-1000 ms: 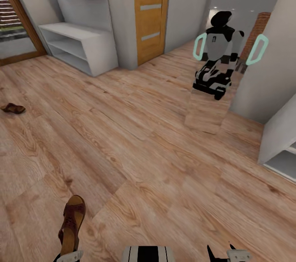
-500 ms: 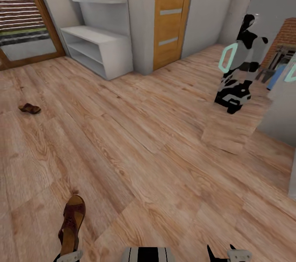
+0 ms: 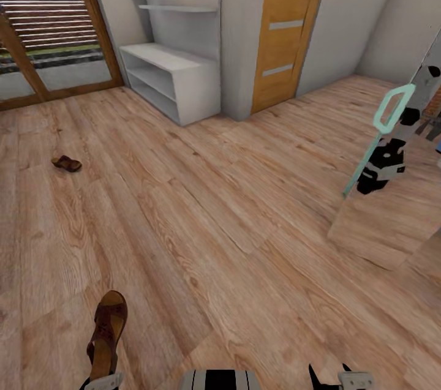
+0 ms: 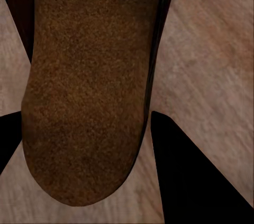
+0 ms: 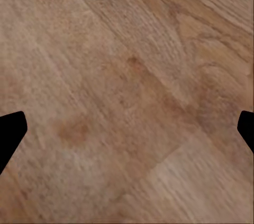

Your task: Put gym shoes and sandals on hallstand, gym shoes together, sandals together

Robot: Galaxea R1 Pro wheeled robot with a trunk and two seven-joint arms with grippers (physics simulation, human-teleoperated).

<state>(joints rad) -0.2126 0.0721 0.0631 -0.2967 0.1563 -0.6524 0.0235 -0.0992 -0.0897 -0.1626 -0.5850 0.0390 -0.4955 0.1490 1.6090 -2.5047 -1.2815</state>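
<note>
A brown sandal (image 3: pixel 107 332) hangs toe-forward over the corridor floor (image 3: pixel 245 225) at the bottom left of the head view, with my left gripper (image 3: pixel 98 381) shut on its heel end. In the left wrist view the sandal's sole (image 4: pixel 90 76) lies between the dark fingers (image 4: pixel 180 166). The second sandal (image 3: pixel 66 163) lies on the floor at far left. The pale hallstand (image 3: pixel 174 75) stands against the back wall, with bare shelves. My right gripper (image 3: pixel 331 378) is open over bare planks (image 5: pixel 127 102). The gym shoes are out of view.
An orange wooden door (image 3: pixel 285 29) stands right of the hallstand, past a grey wall section (image 3: pixel 239 35). A glazed wood-framed door (image 3: pixel 43 29) is at the back left. A mirror panel (image 3: pixel 398 194) at the right reflects the robot.
The whole head view has shifted: the camera turned, so hallstand, door and floor sandal now sit further right. The held sandal and both grippers keep their places.
</note>
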